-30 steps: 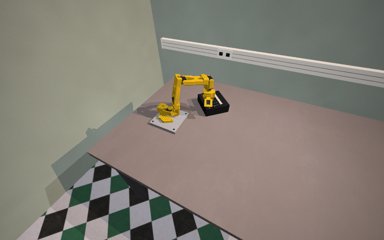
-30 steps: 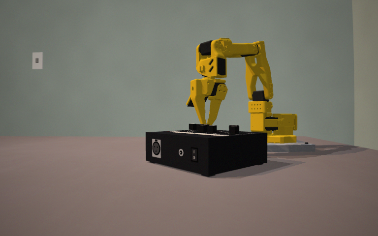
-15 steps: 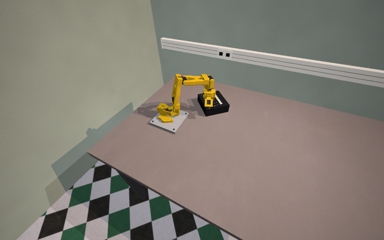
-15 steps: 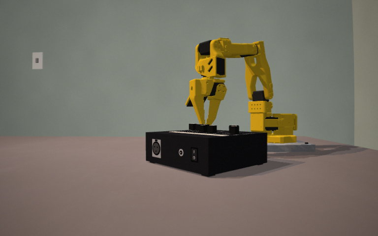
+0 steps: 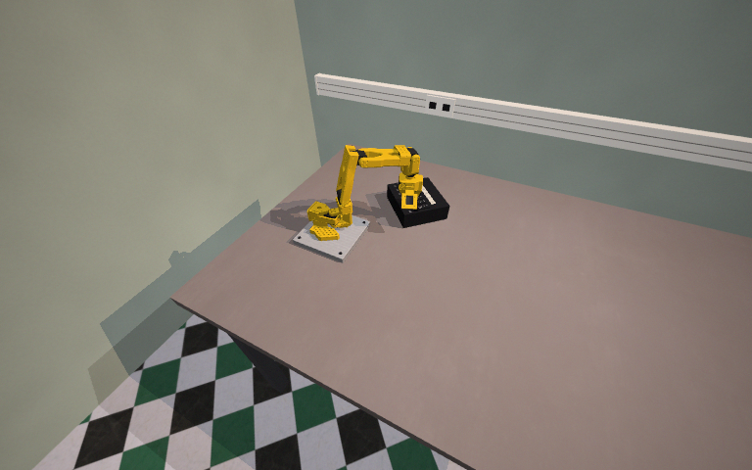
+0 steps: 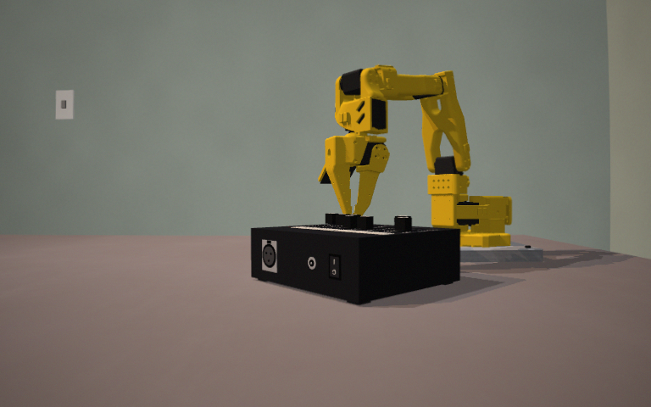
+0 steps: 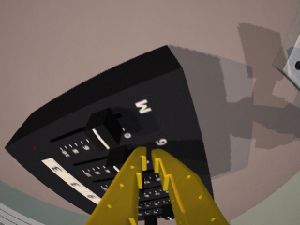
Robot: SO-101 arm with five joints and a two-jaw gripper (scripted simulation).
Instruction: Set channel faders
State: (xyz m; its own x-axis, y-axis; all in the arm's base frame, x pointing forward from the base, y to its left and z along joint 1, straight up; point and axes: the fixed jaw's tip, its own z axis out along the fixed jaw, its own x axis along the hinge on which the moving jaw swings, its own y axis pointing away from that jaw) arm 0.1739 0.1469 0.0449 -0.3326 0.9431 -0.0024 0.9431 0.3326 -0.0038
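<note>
The black lighting desk (image 5: 417,204) sits on the table just beyond the arm's base, and also shows in the exterior view (image 6: 355,261) and the wrist view (image 7: 112,150). A white tape strip (image 7: 66,176) runs along its far edge. The master lane is marked "M" (image 7: 142,108) and its black cap (image 7: 107,127) sits beside it. My gripper (image 6: 353,212) points straight down with its fingers shut. Its tips rest among the clustered black fader caps (image 6: 348,220) in the lane next to the master, near a "6" label (image 7: 161,142). One cap (image 6: 402,222) stands apart on the base side.
The arm's grey base plate (image 5: 331,237) lies left of the desk. The desk's side panel carries a socket (image 6: 269,254) and a switch (image 6: 334,266). Walls stand close behind and to the left; the table edge drops to a checkered floor (image 5: 221,409).
</note>
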